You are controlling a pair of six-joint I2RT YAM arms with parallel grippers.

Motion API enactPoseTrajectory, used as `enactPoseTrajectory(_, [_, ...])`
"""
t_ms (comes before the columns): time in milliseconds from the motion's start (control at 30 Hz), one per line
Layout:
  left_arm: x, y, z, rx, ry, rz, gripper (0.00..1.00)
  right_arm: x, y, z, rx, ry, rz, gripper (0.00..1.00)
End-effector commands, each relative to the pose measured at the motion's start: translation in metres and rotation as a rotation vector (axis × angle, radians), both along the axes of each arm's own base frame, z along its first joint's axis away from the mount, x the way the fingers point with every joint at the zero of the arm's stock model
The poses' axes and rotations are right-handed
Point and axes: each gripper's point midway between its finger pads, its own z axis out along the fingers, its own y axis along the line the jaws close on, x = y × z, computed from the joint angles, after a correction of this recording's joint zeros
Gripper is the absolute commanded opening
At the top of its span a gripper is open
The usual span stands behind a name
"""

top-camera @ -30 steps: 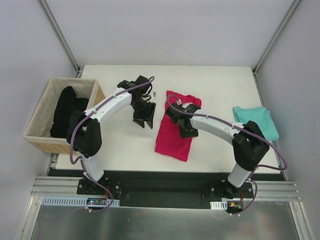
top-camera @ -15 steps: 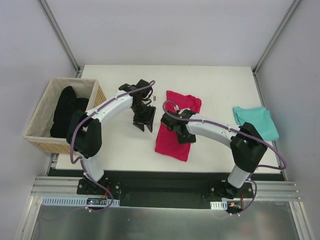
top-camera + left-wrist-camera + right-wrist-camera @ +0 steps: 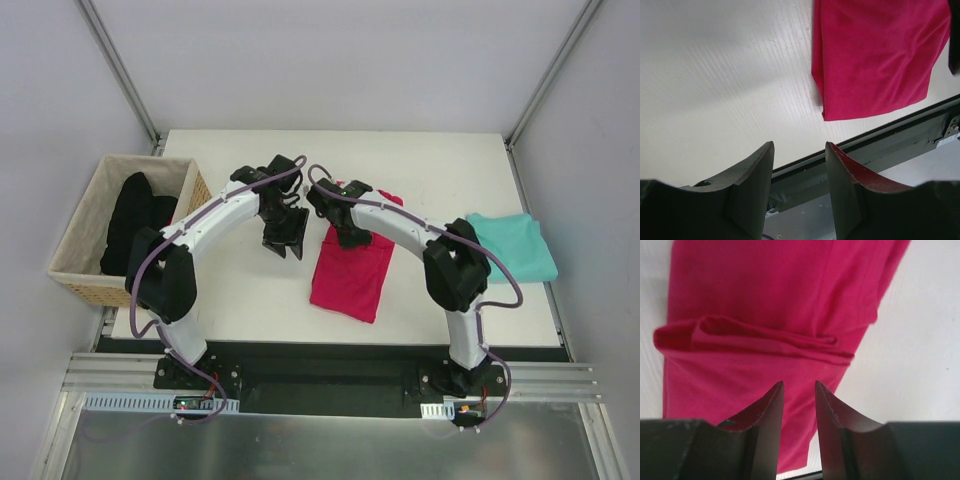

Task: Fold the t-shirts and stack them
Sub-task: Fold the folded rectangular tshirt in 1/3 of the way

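Observation:
The crimson-pink t-shirt (image 3: 350, 275) lies folded into a long strip in the middle of the table. A teal t-shirt (image 3: 517, 246) lies folded at the right edge. My right gripper (image 3: 350, 238) hovers over the far half of the pink shirt, jaws a narrow gap apart with nothing between them. In the right wrist view the pink shirt (image 3: 750, 285) fills the frame below my right gripper (image 3: 799, 385), with a folded ridge across it. My left gripper (image 3: 285, 243) hangs open just left of the shirt. In the left wrist view my left gripper (image 3: 799, 150) is empty and the pink shirt (image 3: 875, 55) lies at upper right.
A wicker basket (image 3: 90, 200) with dark clothing (image 3: 135, 215) stands off the table's left edge. The white table (image 3: 420, 160) ends near the arm bases at a dark rail (image 3: 880, 150).
My right gripper has moved up the pink shirt toward its far end, and its jaws have narrowed a little. The left gripper has barely shifted.

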Motion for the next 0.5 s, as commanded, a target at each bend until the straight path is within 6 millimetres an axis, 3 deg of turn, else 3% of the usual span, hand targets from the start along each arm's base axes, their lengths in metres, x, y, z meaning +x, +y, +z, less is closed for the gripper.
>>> enactPoseTrajectory(0, [0.002,0.007,0.02,0.011,-0.074,0.022,0.45,0.041,-0.001,0.0,-0.019,0.004,0.034,0.34])
enactPoseTrajectory(33, [0.002,0.007,0.019,0.014,-0.074,0.023,0.45,0.048,-0.001,-0.009,-0.028,0.019,0.033,0.34])
enactPoseTrajectory(167, [0.004,0.011,0.024,0.023,-0.091,0.029,0.45,0.085,0.001,0.0,-0.008,-0.022,0.028,0.34])
enactPoseTrajectory(467, [0.016,0.021,0.03,0.037,-0.102,0.03,0.45,0.124,-0.023,0.001,0.002,-0.043,-0.018,0.35])
